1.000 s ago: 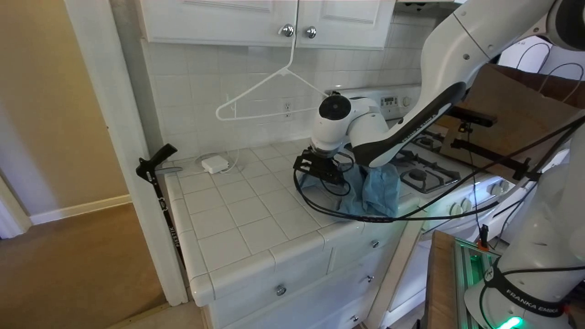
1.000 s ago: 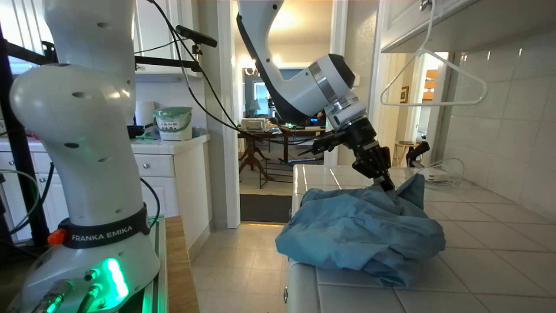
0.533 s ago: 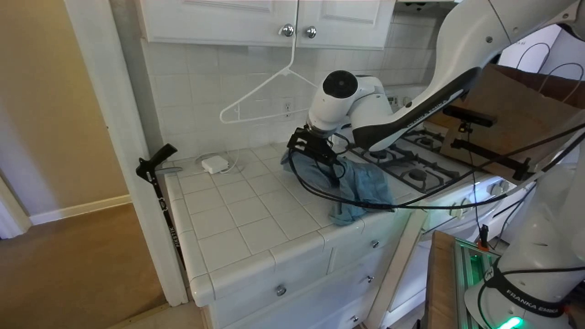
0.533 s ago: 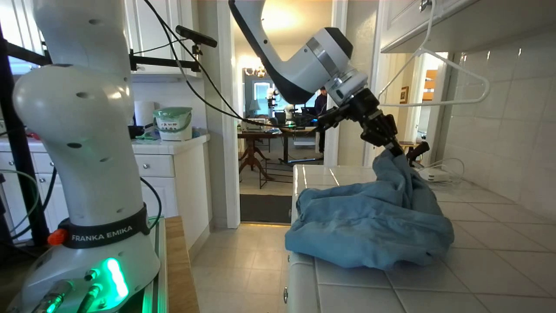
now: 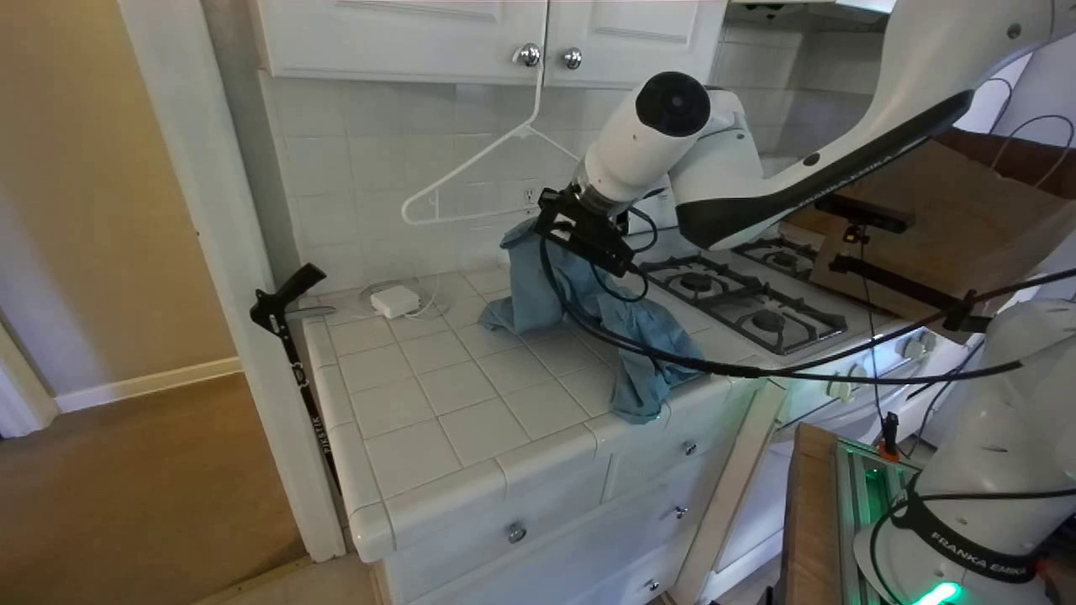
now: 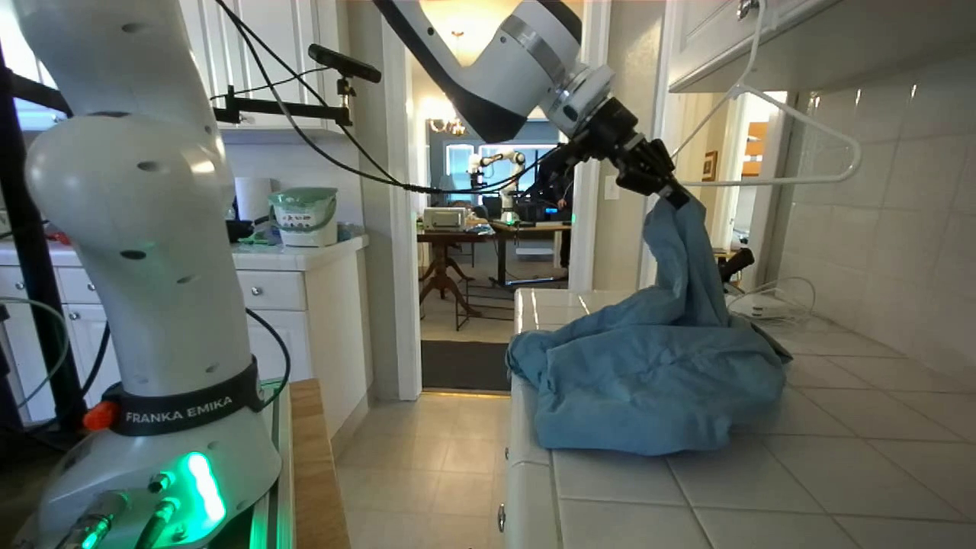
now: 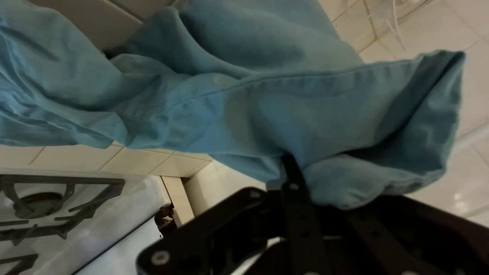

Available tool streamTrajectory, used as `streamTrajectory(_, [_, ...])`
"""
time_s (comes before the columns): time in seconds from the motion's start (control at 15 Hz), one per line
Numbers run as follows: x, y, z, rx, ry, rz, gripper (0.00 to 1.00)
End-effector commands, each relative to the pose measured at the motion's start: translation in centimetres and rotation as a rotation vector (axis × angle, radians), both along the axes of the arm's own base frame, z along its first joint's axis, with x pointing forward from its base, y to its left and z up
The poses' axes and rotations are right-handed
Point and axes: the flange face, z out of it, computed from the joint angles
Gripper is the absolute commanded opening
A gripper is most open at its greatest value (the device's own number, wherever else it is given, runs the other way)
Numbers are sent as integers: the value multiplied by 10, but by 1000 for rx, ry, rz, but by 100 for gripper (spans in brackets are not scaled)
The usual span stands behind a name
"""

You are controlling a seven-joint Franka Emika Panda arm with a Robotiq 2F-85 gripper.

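My gripper [image 6: 677, 197] is shut on a blue cloth [image 6: 656, 389] that looks like a garment. It pinches a gathered fold and holds it raised above the white tiled counter [image 5: 437, 382]. The lower part of the cloth lies heaped on the counter, and a part hangs at the front edge [image 5: 643, 395]. In the wrist view the cloth [image 7: 290, 103] covers most of the picture, with a stitched seam and a loose flap beside the gripper [image 7: 292, 164]. One fingertip is hidden by the cloth. A white hanger [image 6: 770, 183] hangs beyond the gripper, apart from it.
The hanger hangs from a cabinet knob [image 5: 528, 55] under white upper cabinets. A gas stove [image 5: 767, 321] adjoins the counter. A white adapter [image 5: 395, 302] with a cord lies at the back. A black-handled stick [image 5: 290, 294] leans at the counter's end. Black cables [image 5: 714, 367] loop from the arm.
My gripper has risen with the cloth shut in it, drawing a fold up off the counter. The cloth's heap has stretched upward and shifted slightly. The hanger has swung a little.
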Motion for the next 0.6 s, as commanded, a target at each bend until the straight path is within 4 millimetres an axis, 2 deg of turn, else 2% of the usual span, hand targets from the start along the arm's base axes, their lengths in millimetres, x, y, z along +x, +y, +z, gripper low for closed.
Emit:
streamTrajectory(0.0, [-23,23,20,-55,-64,55,1])
streamTrajectory(0.2, [-22,31,45,-152,-138,57,1])
streamTrajectory(0.53, [-18,21,64,-305,-202,2,1])
